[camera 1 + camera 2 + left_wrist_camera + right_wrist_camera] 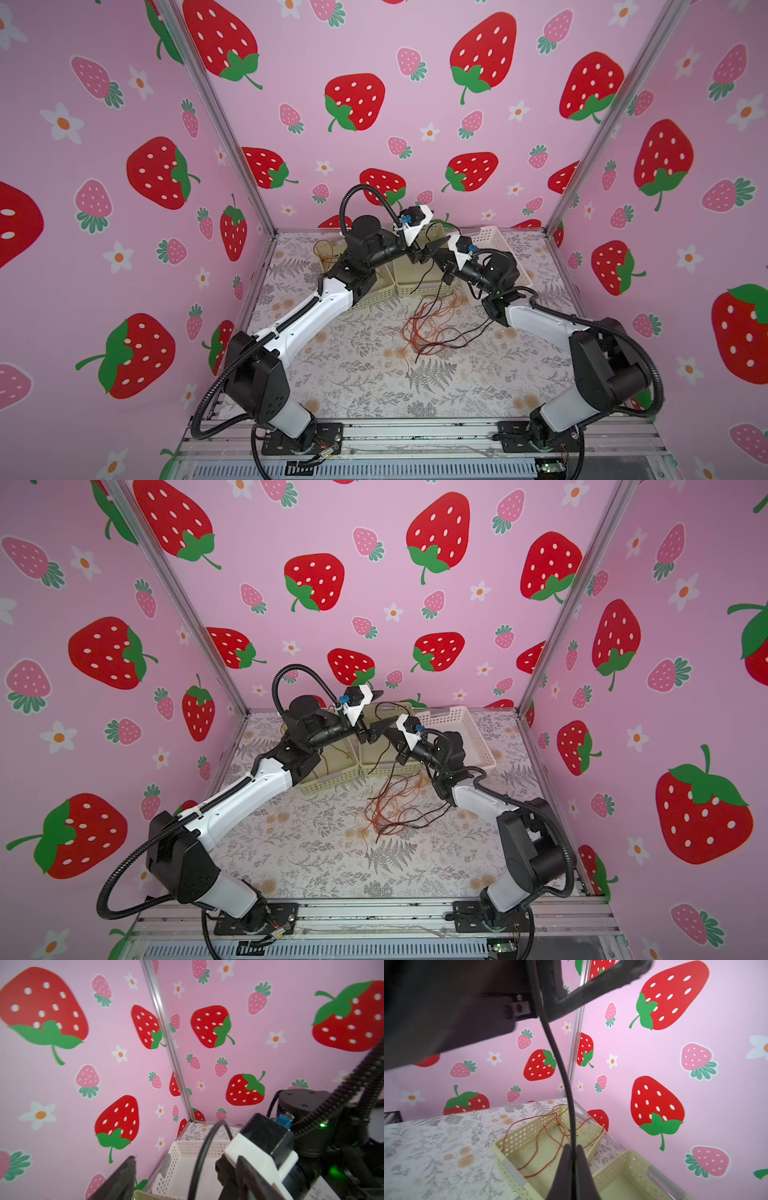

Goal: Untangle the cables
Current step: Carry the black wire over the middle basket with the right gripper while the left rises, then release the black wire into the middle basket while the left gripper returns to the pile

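Surface: fern-print table [353, 374], strawberry walls [415, 50].
Twelve o'clock: baskets [419, 289] behind cables [428, 332].
Left gripper [186, 1159]: agape.
Right gripper [573, 1159]: pinching black cable [562, 1068].

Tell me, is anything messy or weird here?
Yes. A tangle of orange, red and black cables lies loose on the table. Orange cables spill over the rim of a yellow basket. The right hand is shut on a black cable.
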You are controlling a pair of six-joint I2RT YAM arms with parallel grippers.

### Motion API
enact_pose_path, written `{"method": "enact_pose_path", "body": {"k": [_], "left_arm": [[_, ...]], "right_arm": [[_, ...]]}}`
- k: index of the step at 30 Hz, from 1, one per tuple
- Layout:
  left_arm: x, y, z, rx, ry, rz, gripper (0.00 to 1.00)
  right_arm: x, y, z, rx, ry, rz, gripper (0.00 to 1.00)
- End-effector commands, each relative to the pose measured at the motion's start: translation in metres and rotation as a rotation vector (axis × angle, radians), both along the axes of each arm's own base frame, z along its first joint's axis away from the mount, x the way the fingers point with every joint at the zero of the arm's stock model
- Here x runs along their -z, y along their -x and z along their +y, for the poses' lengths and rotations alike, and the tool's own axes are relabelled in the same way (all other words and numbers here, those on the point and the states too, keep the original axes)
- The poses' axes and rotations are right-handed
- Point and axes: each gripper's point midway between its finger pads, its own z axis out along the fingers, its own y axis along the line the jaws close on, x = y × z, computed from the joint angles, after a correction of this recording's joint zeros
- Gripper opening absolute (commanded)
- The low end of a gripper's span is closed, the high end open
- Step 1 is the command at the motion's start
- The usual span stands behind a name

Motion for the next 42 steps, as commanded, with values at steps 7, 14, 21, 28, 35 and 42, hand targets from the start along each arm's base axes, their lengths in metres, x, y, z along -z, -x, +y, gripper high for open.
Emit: {"method": "enact_pose_path", "body": {"k": [7,14,21,28,35,42], "left_arm": [[0.038,-0.041,0.090,-0.303,0.025,0.157,0.99],[0.102,-0.027,0.108,-0.369,-0.097,0.256,0.99],[0.136,-0.020,0.121,-0.419,-0.185,0.323,0.99],[0.155,-0.021,0.125,-0.426,-0.222,0.376,0.99],[0.167,-0.016,0.122,-0.396,-0.255,0.412,0.99],[0.204,0.017,0.100,-0.208,-0.365,0.494,0.96]], "right_arm": [[0.073,-0.131,0.002,0.214,0.143,0.156,0.00],[0.147,-0.196,0.017,0.310,0.257,0.213,0.00],[0.200,-0.210,0.014,0.421,0.416,0.283,0.10],[0.200,-0.194,0.008,0.447,0.461,0.267,0.51],[0.173,-0.179,0.008,0.452,0.487,0.197,0.99],[0.129,-0.158,-0.008,0.476,0.481,0.151,0.99]]}}
